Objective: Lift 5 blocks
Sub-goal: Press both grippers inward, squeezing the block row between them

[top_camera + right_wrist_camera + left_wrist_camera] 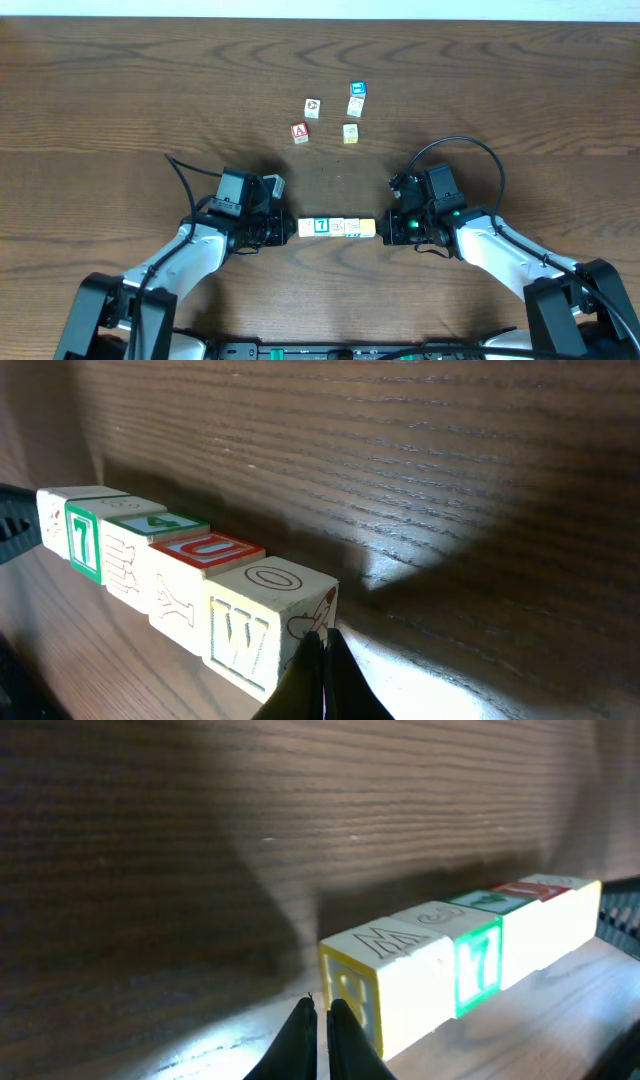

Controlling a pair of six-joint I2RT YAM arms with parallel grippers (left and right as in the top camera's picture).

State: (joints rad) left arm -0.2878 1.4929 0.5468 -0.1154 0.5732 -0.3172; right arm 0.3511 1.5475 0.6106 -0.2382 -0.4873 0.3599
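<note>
Closest to the lens on the left wrist, the left tool (318,1028) has its two dark fingertips pressed together, their tips against the yellow-bordered end face of the nearest block (352,992). From there the blocks (470,955) run away in one straight line, face against face. After the nearest comes a cream one with an engraved top, then the green-marked block (478,965), a white one with a red top, and a yellow-edged face at the far end.

On the right wrist the right tool (322,665) is likewise closed, tips together, meeting the lower corner of the W block (245,635), whose top carries an O. Beyond it come a red U top, a green 4 top, the green-bordered face and a pale end cube.

From overhead the row of five lies between the two tools, parallel to the near edge of the surface (120,90), with each tool butted against one end. Whether the row rests on the wood or hangs just off it cannot be told.

Farther out, well apart from the row, five loose cubes sit in a small cluster. They are the red A cube (299,132), a pale cube (313,106), a yellowish cube (351,132), a white cube (355,106) and, farthest, the blue-topped cube (358,90).
</note>
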